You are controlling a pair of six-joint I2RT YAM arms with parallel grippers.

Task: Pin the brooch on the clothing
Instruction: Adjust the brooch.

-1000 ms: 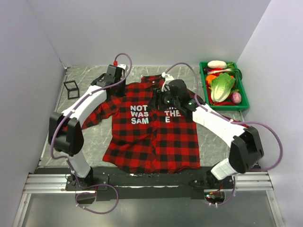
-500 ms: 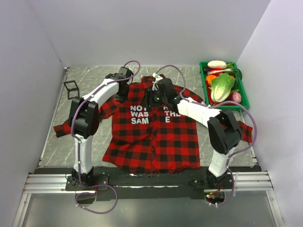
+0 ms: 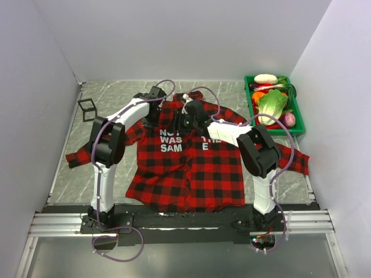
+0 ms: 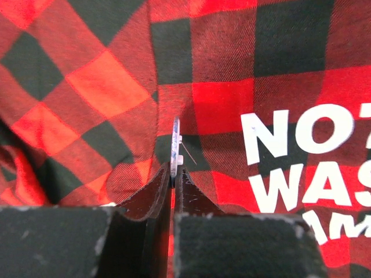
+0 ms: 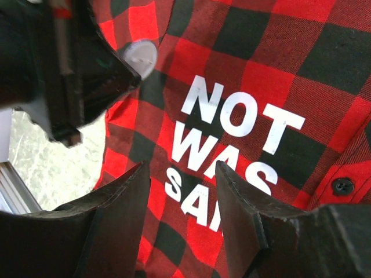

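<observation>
The clothing (image 3: 185,168), a red-and-black plaid shirt with white letters, lies flat in the middle of the table. My left gripper (image 4: 173,171) is shut on the brooch (image 4: 175,139), a thin pale disc held edge-on just above the cloth, left of the word NOT (image 4: 301,136). A fine pin sticks out of its right side. In the right wrist view the brooch (image 5: 142,55) shows as a round pale disc at the left fingers' tip. My right gripper (image 5: 182,168) hangs open over the letters with nothing between its fingers. From above, the left gripper (image 3: 155,113) and the right gripper (image 3: 177,123) are close together over the shirt's chest.
A green bin (image 3: 250,110) of toy vegetables stands at the back right. A small black wire-frame cube (image 3: 87,109) sits at the back left. White walls close in the table on three sides. The shirt's sleeves (image 3: 78,157) spread toward both side edges.
The left gripper has moved down onto the shirt's upper chest with the brooch. The right gripper has moved left across the letters toward it, and its jaws have narrowed a little.
</observation>
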